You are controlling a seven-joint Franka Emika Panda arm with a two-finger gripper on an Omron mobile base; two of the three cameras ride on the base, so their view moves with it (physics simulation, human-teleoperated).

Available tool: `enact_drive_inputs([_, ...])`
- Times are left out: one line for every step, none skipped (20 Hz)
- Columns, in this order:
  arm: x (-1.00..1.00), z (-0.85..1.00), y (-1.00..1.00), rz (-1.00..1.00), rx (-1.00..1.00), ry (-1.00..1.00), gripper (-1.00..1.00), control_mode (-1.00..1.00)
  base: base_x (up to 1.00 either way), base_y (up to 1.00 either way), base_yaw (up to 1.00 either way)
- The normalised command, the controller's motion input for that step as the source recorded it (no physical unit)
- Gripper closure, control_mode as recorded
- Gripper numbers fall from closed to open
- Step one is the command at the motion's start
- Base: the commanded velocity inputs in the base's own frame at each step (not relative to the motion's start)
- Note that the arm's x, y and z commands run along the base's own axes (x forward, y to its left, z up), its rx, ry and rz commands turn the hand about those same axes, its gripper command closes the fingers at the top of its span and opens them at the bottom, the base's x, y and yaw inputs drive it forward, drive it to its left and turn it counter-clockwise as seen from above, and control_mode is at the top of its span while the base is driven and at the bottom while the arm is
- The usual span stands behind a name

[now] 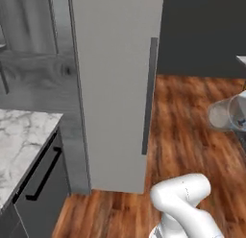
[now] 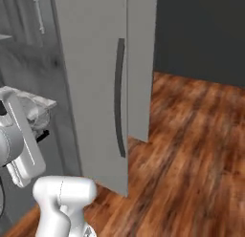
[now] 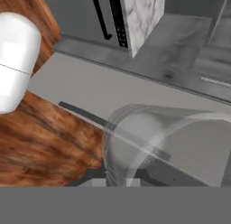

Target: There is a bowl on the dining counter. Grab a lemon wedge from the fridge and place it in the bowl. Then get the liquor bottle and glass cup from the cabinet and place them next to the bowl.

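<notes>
The glass cup (image 3: 158, 142), a clear tumbler, lies on its side across the hand view, its rim right at my gripper (image 3: 118, 177), which is shut on it. In the left base view the glass cup (image 1: 227, 112) hangs at the right edge above the wooden floor. The fridge (image 1: 115, 88), tall and light grey with a long dark handle (image 1: 149, 95), stands open just ahead; from the other side the fridge (image 2: 91, 64) is left of centre. The bowl, lemon wedge and liquor bottle are out of view.
A white marble counter (image 1: 19, 141) over a dark drawer with a black handle (image 1: 43, 177) sits to the left. Grey wood-grain panels (image 1: 38, 74) rise behind it. Brown wooden floor (image 2: 191, 150) stretches to the right, with a dark wall (image 2: 201, 35) beyond.
</notes>
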Motion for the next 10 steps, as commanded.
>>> enact_drive_inputs([0.0,0.0,0.0,0.0,0.0,0.0,1.0,1.0,0.0,-0.12,-0.7])
enact_drive_inputs([0.0,0.0,0.0,0.0,0.0,0.0,1.0,1.0,0.05,-0.17,-0.69])
enact_drive_inputs([0.0,0.0,0.0,0.0,0.0,0.0,1.0,1.0,0.13,-0.25,-0.68])
enact_drive_inputs([0.0,0.0,0.0,0.0,0.0,0.0,1.0,1.0,0.16,-0.37,-0.66])
enact_drive_inputs([0.0,0.0,0.0,0.0,0.0,0.0,1.0,1.0,0.24,-0.49,-0.62])
enact_drive_inputs([0.0,0.0,0.0,0.0,0.0,0.0,1.0,1.0,0.32,-0.49,-0.6])
enact_drive_inputs([0.0,0.0,0.0,0.0,0.0,0.0,1.0,1.0,0.38,-0.49,-0.57])
enact_drive_inputs([0.0,0.0,0.0,0.0,0.0,0.0,1.0,1.0,0.45,-0.45,-0.56])
enact_drive_inputs([0.0,0.0,0.0,0.0,0.0,0.0,1.0,1.0,0.56,-0.4,-0.54])
enact_drive_inputs([0.0,0.0,0.0,0.0,0.0,0.0,1.0,1.0,0.66,-0.38,-0.51])
